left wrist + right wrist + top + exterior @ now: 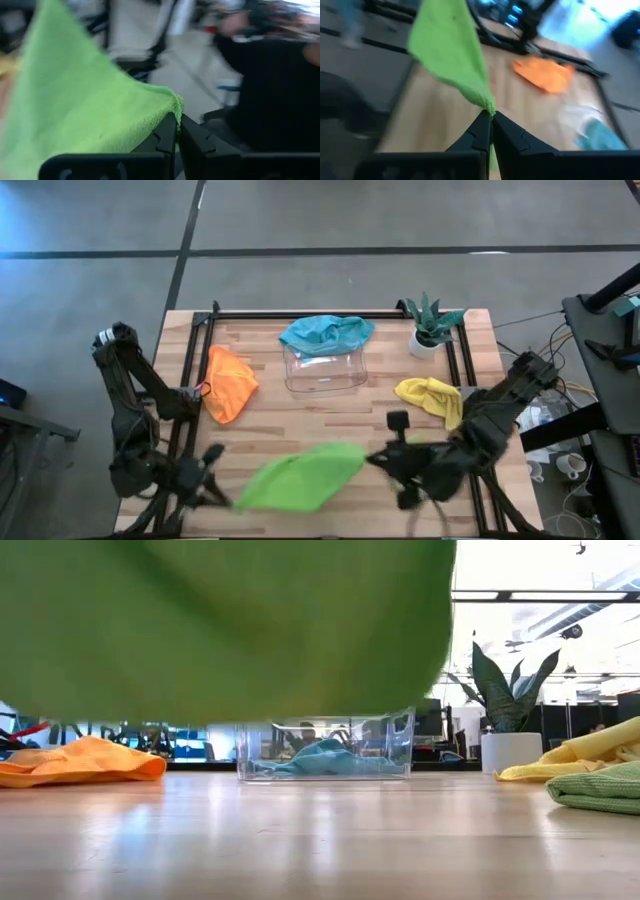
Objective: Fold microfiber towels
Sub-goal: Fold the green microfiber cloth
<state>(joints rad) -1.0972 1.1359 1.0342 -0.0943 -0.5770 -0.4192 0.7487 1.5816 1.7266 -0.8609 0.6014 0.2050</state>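
High view: both pairs of fingers, left (222, 498) and right (375, 460), pinch one fuzzy lime towel (300, 477) taut above the wood-plank table (330, 420).

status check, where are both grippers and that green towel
Left gripper and right gripper each shut on a corner of the lime green towel, stretched in the air between them at the table's front edge. Nothing in the way.

- A lime green towel (300, 477) hangs stretched in the air above the near edge of the surface, held at two opposite corners.
- A second lime green towel (600, 789) lies folded flat.
- The orange towel (229, 383) lies crumpled at the left.
- The teal towel (326, 333) is draped over the clear tray.
- The yellow towel (433, 397) lies bunched at the right.
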